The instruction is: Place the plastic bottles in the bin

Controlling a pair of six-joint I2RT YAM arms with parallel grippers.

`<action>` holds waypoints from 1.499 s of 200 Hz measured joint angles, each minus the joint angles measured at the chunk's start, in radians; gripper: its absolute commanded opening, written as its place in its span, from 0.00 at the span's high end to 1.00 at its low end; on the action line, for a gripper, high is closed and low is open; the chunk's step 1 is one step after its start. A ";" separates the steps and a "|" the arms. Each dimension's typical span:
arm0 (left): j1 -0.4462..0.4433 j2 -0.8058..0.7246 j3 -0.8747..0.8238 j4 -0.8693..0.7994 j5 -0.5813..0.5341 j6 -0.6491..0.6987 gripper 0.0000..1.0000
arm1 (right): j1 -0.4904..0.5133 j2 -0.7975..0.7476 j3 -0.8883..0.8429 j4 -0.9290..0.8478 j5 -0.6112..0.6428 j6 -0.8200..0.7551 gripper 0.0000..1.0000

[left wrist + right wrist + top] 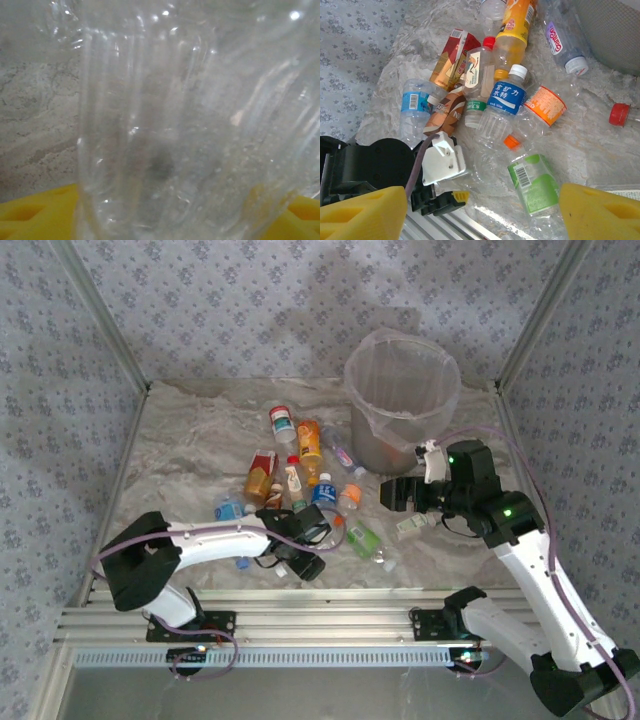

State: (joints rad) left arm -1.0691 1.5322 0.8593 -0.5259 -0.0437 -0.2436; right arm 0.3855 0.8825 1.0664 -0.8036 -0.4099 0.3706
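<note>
Many bottles (pixel 310 440), left end effector (pixel 305 550) around clear bottle (pixel 175 125), grip unclear, right end effector (pixel 482 205) open near bin (pixel 410 405)

You see glossy clear plastic bottles (pixel 497 107) beside the bin (pixel 430 405), itself lined with thin, wrinkled, translucent plastic film (pixel 368 370).

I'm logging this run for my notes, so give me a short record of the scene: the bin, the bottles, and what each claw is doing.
bin: upright, bag-lined, far right of the table
bottles: loose cluster lying on the table, left of the bin
left claw: fingers either side of a clear bottle; firm grip cannot be told
right claw: open, holding nothing, facing the cluster
nearest to right claw: green-label bottle, lying on the table
</note>
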 measured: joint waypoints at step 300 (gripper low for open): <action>0.142 -0.231 0.090 0.422 0.452 -0.502 0.48 | 0.182 0.117 -0.208 0.531 -0.049 0.229 0.08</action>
State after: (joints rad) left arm -0.9268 1.3014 0.9493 -0.1040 0.4084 -0.7460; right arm 0.5671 0.9993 0.8581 -0.2722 -0.4591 0.5991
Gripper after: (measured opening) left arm 0.540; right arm 0.939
